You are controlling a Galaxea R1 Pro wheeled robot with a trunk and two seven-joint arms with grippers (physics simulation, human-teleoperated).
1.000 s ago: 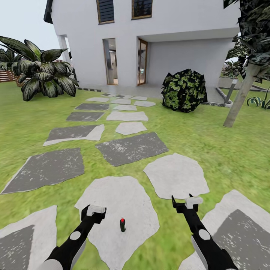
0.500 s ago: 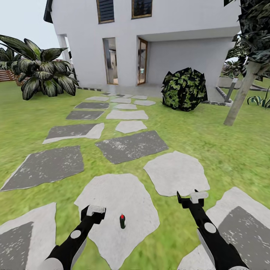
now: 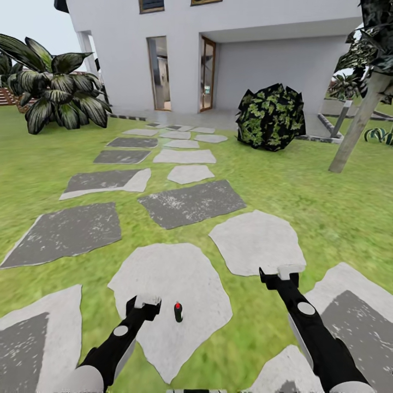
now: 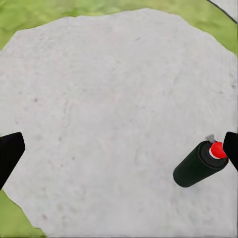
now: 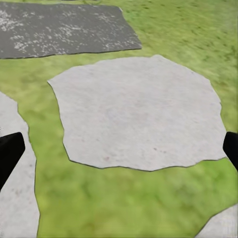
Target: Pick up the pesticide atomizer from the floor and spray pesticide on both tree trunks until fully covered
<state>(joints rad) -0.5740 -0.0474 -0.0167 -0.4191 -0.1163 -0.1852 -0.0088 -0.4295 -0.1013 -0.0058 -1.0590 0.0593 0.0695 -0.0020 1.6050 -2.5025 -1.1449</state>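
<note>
Reaching for the atomizer [image 3: 178,311] is the step in hand: it stands upright on a pale paving stone [image 3: 180,273], just beside the left tool [image 3: 146,303], which is spread wide. Next, that tool must centre on the can and close. The left wrist view shows its red nozzle [image 4: 217,149] close up; the head view adds a leaning tree trunk [image 3: 357,128]. The right tool [image 3: 279,274] hangs wide over another paving stone.

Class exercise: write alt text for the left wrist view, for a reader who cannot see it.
A small dark green atomizer with a red nozzle stands on a pale grey stone slab, close to one finger of the open left end effector. Green grass shows around the slab's edges.
</note>
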